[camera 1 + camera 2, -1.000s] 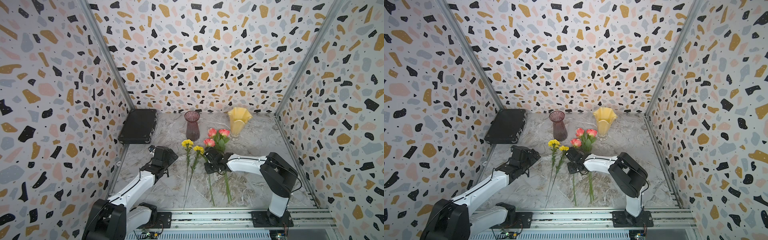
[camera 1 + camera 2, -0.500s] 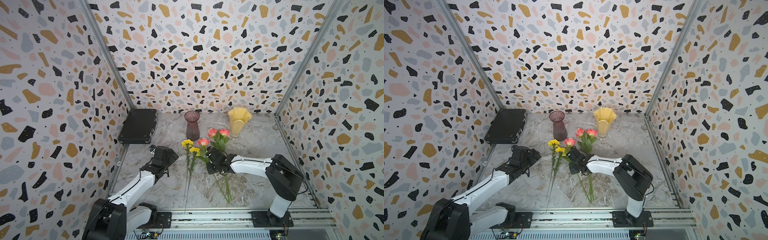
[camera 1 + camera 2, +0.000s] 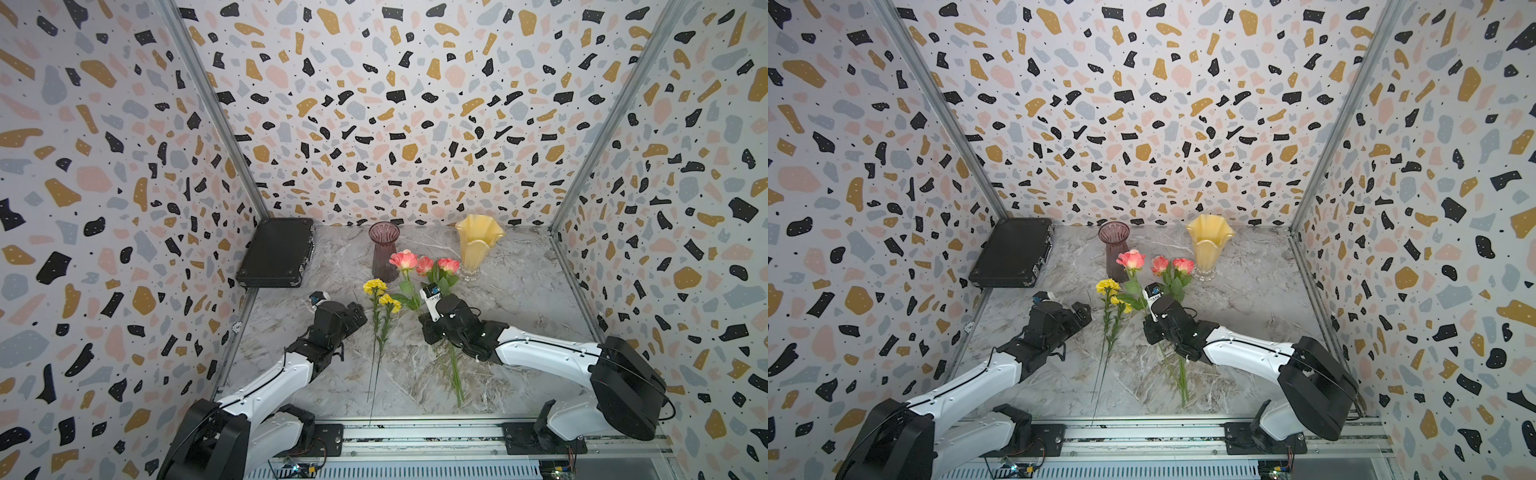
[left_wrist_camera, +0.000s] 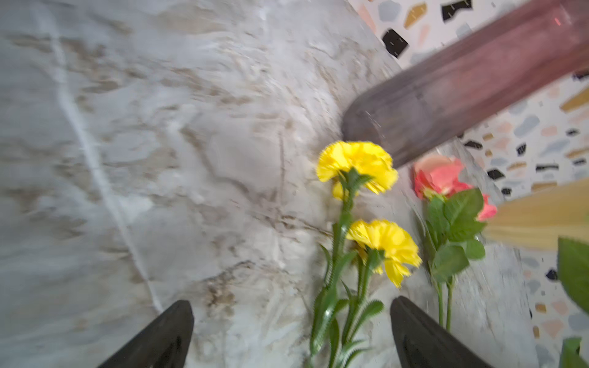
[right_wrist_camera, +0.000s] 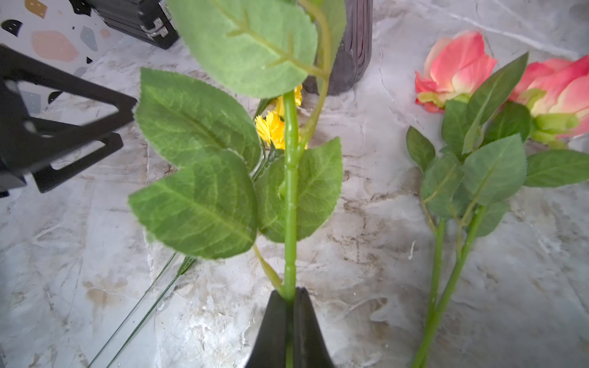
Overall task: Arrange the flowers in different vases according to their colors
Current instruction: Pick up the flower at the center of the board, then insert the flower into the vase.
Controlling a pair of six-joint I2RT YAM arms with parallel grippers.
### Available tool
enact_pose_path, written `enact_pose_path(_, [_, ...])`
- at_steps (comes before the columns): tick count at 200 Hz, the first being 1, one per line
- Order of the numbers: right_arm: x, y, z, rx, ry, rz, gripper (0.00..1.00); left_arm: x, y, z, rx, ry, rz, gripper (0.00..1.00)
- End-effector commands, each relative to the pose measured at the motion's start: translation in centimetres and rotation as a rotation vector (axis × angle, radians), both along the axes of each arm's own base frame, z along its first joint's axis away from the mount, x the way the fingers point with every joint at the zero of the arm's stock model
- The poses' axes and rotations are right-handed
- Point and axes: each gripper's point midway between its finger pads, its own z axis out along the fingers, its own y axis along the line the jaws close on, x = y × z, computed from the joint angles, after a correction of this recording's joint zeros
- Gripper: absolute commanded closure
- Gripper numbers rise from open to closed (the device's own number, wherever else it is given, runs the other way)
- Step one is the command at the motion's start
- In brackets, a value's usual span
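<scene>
Both top views sit high above the front edge, looking down and inward at the back wall point(image 3: 395, 124). They take in the whole marble table point(image 3: 519, 291), almost identically. My left wrist camera is low and close, peering between the spread tips of the left gripper point(image 4: 291, 301) at the yellow blooms point(image 4: 357, 162), a bit blurred. The right wrist camera looks along the rose stem point(image 5: 290, 191) pinched in the right gripper point(image 5: 290, 291). Both wrist views catch the purple vase point(image 4: 462, 79).

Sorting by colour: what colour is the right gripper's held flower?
Pink-coral rose; best in a top view.
</scene>
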Motion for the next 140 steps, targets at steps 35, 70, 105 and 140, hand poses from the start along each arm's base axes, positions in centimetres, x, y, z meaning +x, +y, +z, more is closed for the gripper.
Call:
enact_pose_path(35, [1.7,-4.4,9.7,0.040,-0.234,-0.187,1.00,-1.4,-6.2,6.6,0.022,-0.271,-0.106,0.01])
enact_pose_path(70, [2.6,-7.2,15.5,0.050,-0.356,-0.298,1.00,-0.4,-9.9,6.7,0.035,-0.330,-0.242,0.01])
enact_pose_path(105, [4.2,-10.7,21.0,0.037,-0.512,-0.465,1.00,-1.1,-13.0,6.4,0.067,-0.440,-0.420,0.01])
enact_pose_path(140, [8.3,-13.7,26.5,0.083,-0.609,-0.603,1.00,-1.1,-13.9,7.6,0.209,-0.455,-0.495,0.01])
